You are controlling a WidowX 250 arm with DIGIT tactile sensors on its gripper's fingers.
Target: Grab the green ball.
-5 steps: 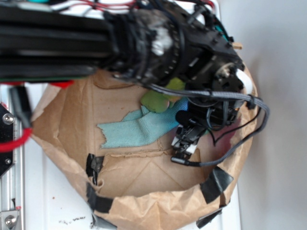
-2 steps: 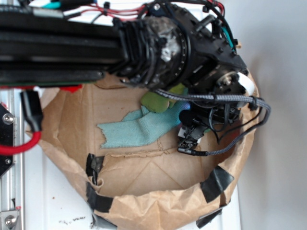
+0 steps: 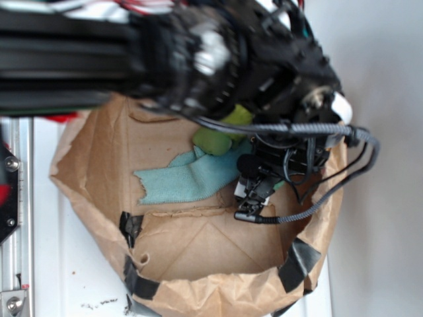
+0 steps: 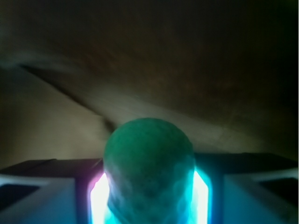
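Green ball: a sea-green sphere, matte, with fine dimples seen low on its surface in the wrist view. It is seated at 6 o'clock in that view, its lower part cut off by the picture's bottom edge, with bright glare at 3 and 9 o'clock along its flanks. It is pressed on both sides by the fingers of the gripper. Dark brown paper is seen behind it at 12 o'clock. In the exterior view the ball is mostly hidden by the arm.

White tabletop, torn paper bag
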